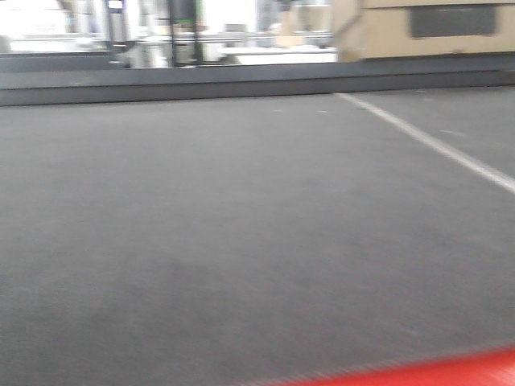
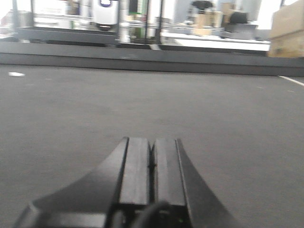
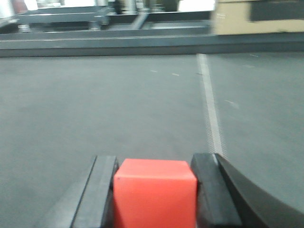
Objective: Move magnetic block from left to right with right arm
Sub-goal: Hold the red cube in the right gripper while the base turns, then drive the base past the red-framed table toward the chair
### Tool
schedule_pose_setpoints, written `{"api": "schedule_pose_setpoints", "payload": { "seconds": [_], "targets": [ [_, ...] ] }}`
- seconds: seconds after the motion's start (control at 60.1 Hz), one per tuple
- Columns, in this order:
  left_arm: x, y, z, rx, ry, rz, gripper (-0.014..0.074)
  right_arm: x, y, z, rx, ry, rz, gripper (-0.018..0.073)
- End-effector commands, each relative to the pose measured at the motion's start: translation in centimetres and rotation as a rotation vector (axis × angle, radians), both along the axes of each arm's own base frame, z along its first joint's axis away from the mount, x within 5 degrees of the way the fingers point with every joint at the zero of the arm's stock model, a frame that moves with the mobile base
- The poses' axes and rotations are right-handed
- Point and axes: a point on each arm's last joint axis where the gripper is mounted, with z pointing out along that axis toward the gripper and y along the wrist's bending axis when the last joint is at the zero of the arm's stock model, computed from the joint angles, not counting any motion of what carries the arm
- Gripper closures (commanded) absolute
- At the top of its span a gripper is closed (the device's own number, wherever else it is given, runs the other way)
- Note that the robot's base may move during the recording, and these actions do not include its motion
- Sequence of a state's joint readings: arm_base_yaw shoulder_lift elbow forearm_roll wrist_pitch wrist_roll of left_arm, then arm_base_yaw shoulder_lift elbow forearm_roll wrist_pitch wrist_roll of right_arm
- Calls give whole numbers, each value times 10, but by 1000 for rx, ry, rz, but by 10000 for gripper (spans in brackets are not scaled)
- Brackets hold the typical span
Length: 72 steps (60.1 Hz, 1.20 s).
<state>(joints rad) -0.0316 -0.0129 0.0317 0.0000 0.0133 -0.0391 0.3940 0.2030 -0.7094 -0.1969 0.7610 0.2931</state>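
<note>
In the right wrist view the magnetic block (image 3: 155, 194), a bright-red cube, fills the gap between the two black fingers of my right gripper (image 3: 155, 162). Both fingers press against its sides, so the gripper is shut on it. The cube's underside is out of frame, so whether it rests on the grey surface cannot be told. A white line (image 3: 211, 114) runs across the surface just right of this gripper. My left gripper (image 2: 152, 140) is well above bare grey surface, its pads (image 2: 135, 171) pressed together with nothing between them. The arms themselves are out of view.
The grey mat (image 1: 241, 241) ends at a raised dark rim (image 1: 241, 80) at the far side. A cardboard box (image 1: 426, 28) stands beyond it at the right. A small white scrap (image 2: 15, 74) lies far left. A blurred red band (image 1: 451, 371) crosses the front view's bottom edge.
</note>
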Motion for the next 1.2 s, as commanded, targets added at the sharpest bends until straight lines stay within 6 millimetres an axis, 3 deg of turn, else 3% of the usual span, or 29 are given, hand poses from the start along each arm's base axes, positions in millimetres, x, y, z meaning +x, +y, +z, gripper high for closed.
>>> {"api": "schedule_pose_setpoints", "payload": {
  "seconds": [0.0,1.182],
  "targets": [
    [-1,0,6,-11,-91,0,713,1,1,14,5,-105,-1,461],
    [-1,0,6,-11,-94,0,713,1,1,14,5,-104,-1,461]
  ]
}}
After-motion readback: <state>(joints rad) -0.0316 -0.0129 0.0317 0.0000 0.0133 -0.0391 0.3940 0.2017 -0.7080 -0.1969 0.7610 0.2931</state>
